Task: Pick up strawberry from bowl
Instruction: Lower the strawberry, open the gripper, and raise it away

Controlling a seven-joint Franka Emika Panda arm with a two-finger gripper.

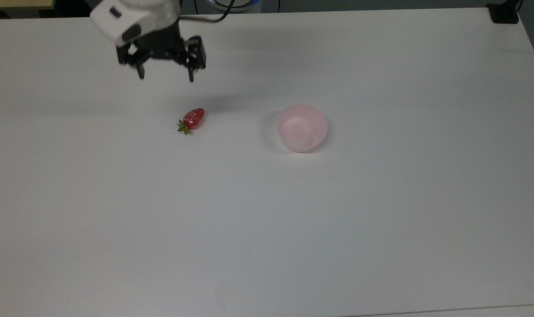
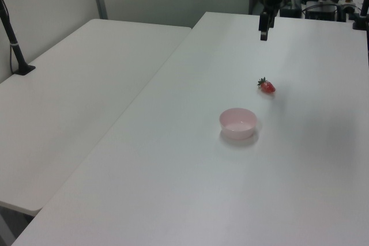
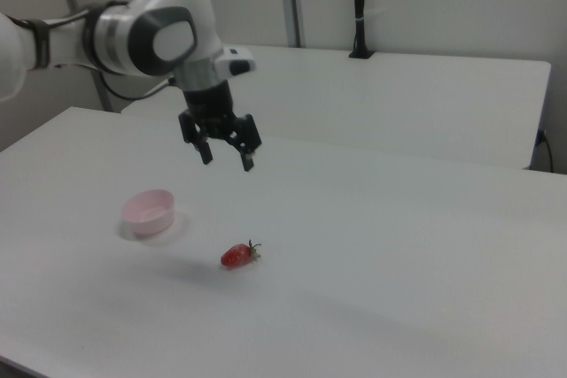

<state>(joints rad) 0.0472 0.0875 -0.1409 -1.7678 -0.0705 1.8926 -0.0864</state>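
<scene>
The red strawberry (image 1: 193, 119) with its green cap lies on the white table (image 1: 267, 220), well to the top view's left of the pale pink bowl (image 1: 301, 127), which holds nothing. The strawberry (image 2: 266, 86) rests beyond the bowl (image 2: 237, 123) in the left view, and the strawberry (image 3: 237, 256) sits to the right view's right of the bowl (image 3: 149, 212). My gripper (image 1: 166, 78) hangs high above the table, open and holding nothing, raised above and behind the fruit. The same gripper (image 3: 228, 160) shows its two fingers spread apart; it also appears as gripper (image 2: 263, 34).
A second white table (image 2: 75, 102) adjoins on the left view's left, with a black post (image 2: 12, 38) on it. Equipment and cables (image 2: 323, 4) crowd the far end behind the arm. A black clamp (image 1: 503, 13) sits at the top view's upper right corner.
</scene>
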